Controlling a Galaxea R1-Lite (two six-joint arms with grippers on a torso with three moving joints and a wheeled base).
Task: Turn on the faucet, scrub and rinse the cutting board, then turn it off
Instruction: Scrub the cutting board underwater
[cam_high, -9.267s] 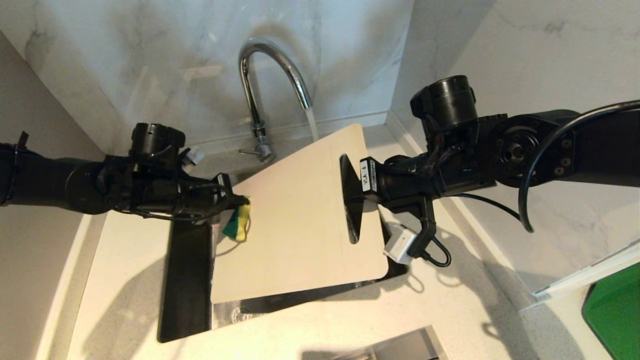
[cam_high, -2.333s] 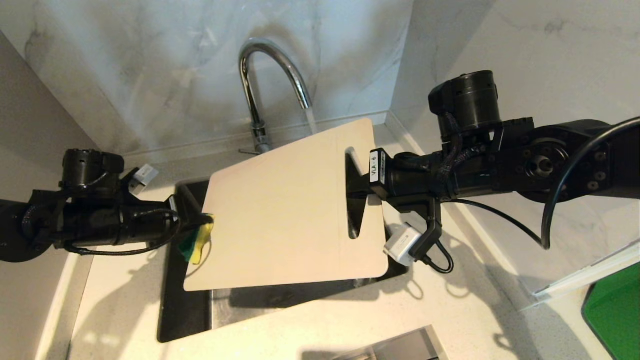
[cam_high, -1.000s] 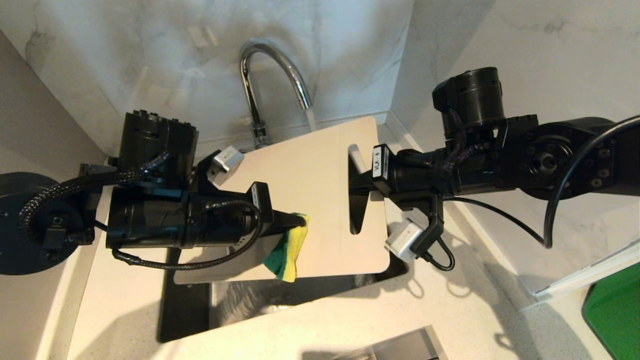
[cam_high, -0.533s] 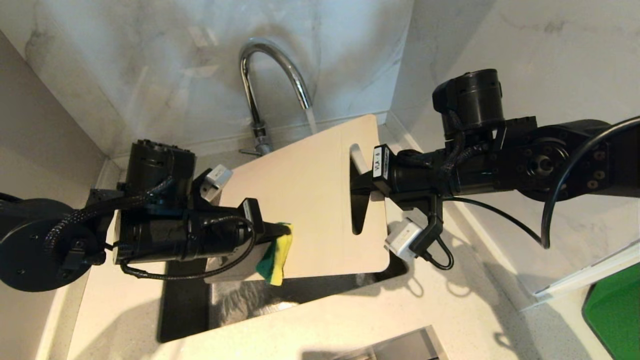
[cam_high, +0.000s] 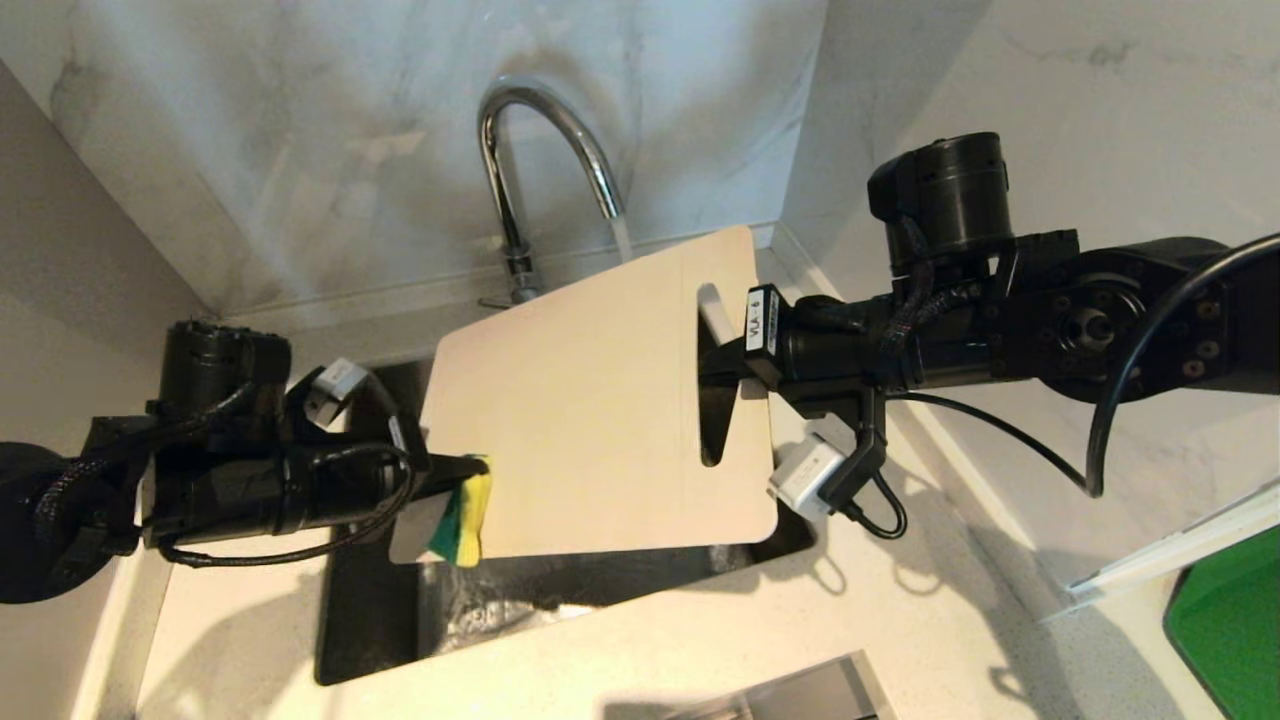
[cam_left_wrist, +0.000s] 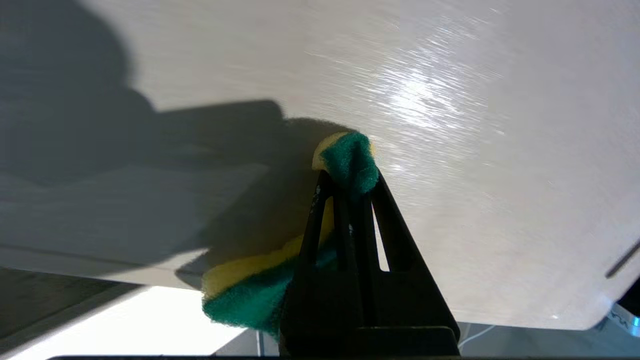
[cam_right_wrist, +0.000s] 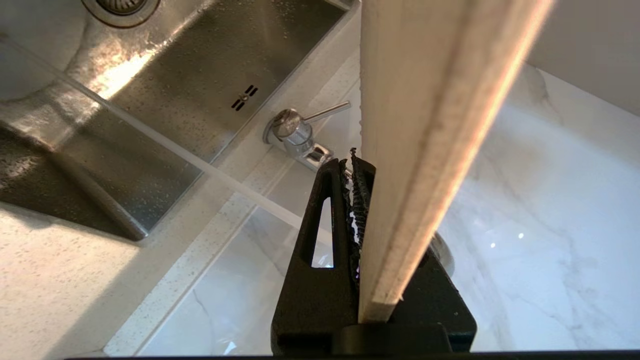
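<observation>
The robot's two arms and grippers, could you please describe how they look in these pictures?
Both arms are matte black with round cylindrical joint housings and loose black cables. The left gripper and right gripper have slim black tapering fingers with triangular cutouts. Each wrist carries a small white camera box, and the right wrist bears a white printed label.

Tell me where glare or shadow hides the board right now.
Left wrist view: a bright glare patch on the board, with the arm's dark shadow across its other half, behind the sponge. Head view: board evenly lit, no glare.
</observation>
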